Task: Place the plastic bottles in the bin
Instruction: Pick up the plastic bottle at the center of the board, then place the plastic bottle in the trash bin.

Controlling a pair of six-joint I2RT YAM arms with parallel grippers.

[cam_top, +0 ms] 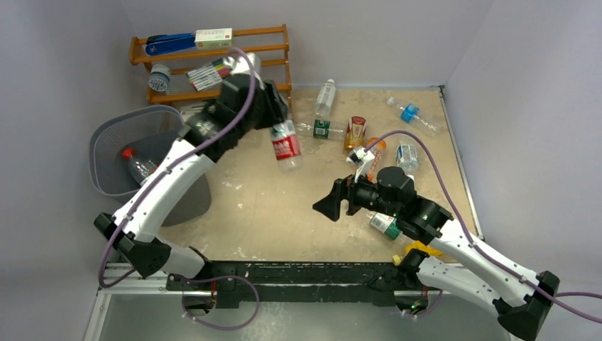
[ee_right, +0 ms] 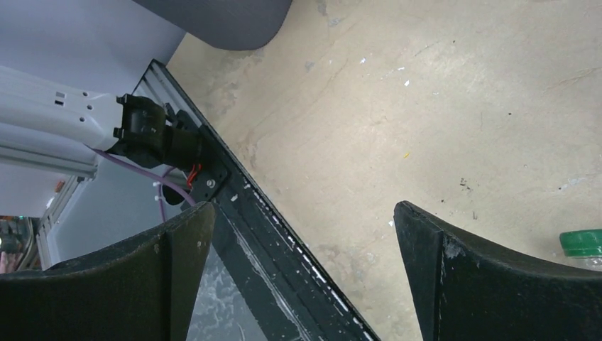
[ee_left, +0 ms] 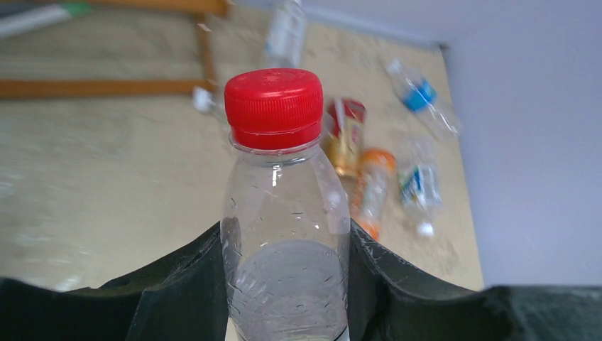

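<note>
**Tan tabletop: left arm has a bottle, right arm has nothing**

Tan, scuffed table [cam_top: 284, 213], pale walls on three sides.

- The left gripper [ee_left: 285, 245] is clamped on a clear red-capped bottle [cam_top: 286, 147] with a red label. In the wrist view both black fingers [ee_left: 181, 284] press its sides below the shoulder, and the cap points toward the camera.
- That bottle is held over mid-table, right of the wooden rack [cam_top: 213, 53] and well apart from the bin [cam_top: 106, 153]. It is clear of the surface.
- The grey bin is at the back-left, in front of the rack. One red-capped bottle in the bin [cam_top: 138, 165] shows against the mesh wall.
- The right gripper [ee_right: 304, 209] has its jaws spread wide with only bare table between them. It is near the front centre of the table.
- A green-capped bottle [cam_top: 383, 224] lies partly under the right arm, just beside the gripper. Its cap shows at the right edge of the wrist view.
- Loose on the table toward the back-right:
  - white-label bottle [cam_top: 325, 97]
  - green-label bottle [cam_top: 321, 128]
  - red-and-gold can [cam_top: 356, 131]
  - orange bottle [cam_top: 374, 158]
  - blue-label bottle [cam_top: 409, 114]
  - another clear bottle [cam_top: 407, 155], just beside the orange one
- The rack holds markers [cam_top: 209, 73] and a box [cam_top: 213, 37].
</note>
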